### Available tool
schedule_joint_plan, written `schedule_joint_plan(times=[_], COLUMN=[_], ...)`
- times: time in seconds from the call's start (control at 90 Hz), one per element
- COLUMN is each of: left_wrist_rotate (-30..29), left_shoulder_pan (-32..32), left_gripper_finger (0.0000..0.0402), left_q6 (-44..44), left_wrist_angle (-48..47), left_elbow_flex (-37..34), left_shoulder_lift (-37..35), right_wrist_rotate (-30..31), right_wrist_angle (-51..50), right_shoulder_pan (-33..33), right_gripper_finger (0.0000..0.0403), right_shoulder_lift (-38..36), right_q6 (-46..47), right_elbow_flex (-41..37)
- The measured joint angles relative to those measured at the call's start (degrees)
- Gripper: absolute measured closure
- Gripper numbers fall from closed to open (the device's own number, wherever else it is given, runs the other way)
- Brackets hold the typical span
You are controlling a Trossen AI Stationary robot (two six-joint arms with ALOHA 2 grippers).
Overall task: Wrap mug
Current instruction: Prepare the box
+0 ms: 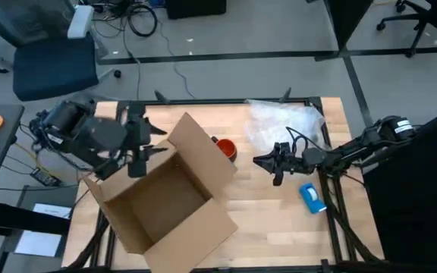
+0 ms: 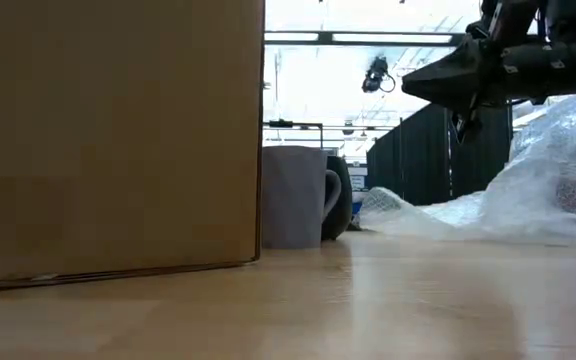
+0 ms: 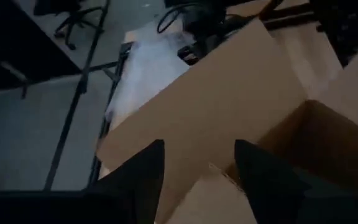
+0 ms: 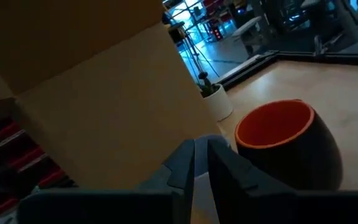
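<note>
Mug (image 1: 226,149) upright on table (image 1: 279,220), just beside the raised flap of the open cardboard box (image 1: 165,193).
Right gripper (image 1: 262,161) near mug, fingers closed, empty. Left gripper (image 1: 136,155) above box, fingers apart. Bubble wrap (image 1: 283,125) behind.

The mug (image 1: 226,149), round, with bright orange interior and darker exterior, stands upright on the table, just beside the cardboard box's raised flap.
</note>
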Motion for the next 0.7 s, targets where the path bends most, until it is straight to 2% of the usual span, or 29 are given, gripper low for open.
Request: schedule_joint_plan(times=[0.089, 0.322, 0.411, 0.511, 0.7], left_wrist_rotate=[4.75, 25.11, 30.97, 40.12, 54.95], left_shoulder_pan=[8.26, 29.12, 35.05, 41.48, 51.00], left_gripper_finger=[0.0224, 0.0224, 0.0220, 0.0213, 0.0197], left_q6=[2.44, 4.34, 5.55, 6.64, 10.05], left_wrist_angle=[-1.15, -2.41, -0.67, -0.39, 2.88], left_elbow_flex=[0.06, -0.83, -1.86, -3.53, -11.73], left_shoulder_lift=[0.00, -0.07, -0.04, 0.37, 0.52], right_wrist_rotate=[0.00, -0.06, -0.04, -0.04, -0.02], right_wrist_angle=[0.08, 0.12, 0.15, 0.14, 0.21], right_shoulder_pan=[0.00, 1.37, 2.05, 2.51, 2.53], right_gripper_finger=[0.0382, 0.0382, 0.0382, 0.0382, 0.0383], right_shoulder_lift=[0.00, -0.01, -0.01, -0.01, -0.01], right_q6=[0.00, 0.04, 0.05, 0.07, 0.98], right_elbow_flex=[0.00, 0.00, 0.00, 0.00, 0.00])
